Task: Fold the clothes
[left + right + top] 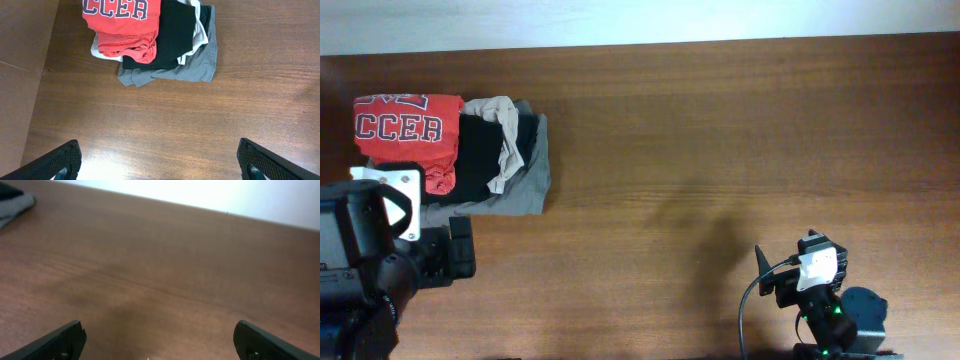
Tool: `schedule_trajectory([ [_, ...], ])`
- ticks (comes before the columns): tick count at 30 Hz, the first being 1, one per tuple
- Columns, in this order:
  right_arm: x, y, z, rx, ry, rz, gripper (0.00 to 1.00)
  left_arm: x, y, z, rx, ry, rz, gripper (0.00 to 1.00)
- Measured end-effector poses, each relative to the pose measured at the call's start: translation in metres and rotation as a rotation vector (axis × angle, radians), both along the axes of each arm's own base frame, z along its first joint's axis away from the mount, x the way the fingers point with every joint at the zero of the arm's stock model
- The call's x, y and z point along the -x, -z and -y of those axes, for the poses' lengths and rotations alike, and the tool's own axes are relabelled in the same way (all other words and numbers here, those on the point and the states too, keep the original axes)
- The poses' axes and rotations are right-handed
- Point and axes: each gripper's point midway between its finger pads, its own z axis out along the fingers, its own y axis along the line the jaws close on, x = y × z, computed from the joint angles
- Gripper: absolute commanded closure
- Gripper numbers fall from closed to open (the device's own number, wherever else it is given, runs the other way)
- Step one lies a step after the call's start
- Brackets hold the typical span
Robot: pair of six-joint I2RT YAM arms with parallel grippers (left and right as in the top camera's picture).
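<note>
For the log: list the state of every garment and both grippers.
red-orange T-shirt, roughly folded, lettering up, topmost
black garment, folded, under the T-shirt
beige garment, rumpled, within the pile
grey garment, flat, bottom layer
left gripper, open, empty
right gripper, open, empty

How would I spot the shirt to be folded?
On the wooden table, look to the far left corner. The red-orange T-shirt tops the heap there; it alone is bright with white-edged navy block lettering, unlike the black garment, beige garment and grey garment.
</note>
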Motion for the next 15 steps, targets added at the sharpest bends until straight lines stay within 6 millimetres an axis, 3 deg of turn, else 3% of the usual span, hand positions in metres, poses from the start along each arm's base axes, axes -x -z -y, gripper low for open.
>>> schedule_trajectory([
  [4, -0.001, 0.02, 0.0, -0.018, 0.005, -0.041, 0.01, 0.0, 0.0, 0.0, 0.0, 0.0, 0.0, 0.01],
  [15, -0.005, 0.015, 0.001, -0.021, 0.007, -0.012, 0.01, 0.0, 0.0, 0.0, 0.0, 0.0, 0.0, 0.01],
])
